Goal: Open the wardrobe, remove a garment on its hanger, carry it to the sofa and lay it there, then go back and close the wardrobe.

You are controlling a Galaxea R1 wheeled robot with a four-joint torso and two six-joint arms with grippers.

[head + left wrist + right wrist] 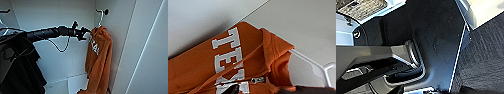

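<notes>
Inside the wardrobe (50, 15), the left gripper (86, 33) touches the hung garment (98, 57), its jaws still open; the left wrist view adds white lettering (229, 58) and a zip pull (258, 80).

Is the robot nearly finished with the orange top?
Not yet. The wardrobe is already open. The left hand is up at the orange top, which hangs by its hanger from a peg. Carrying it to the sofa and closing up are left.
</notes>
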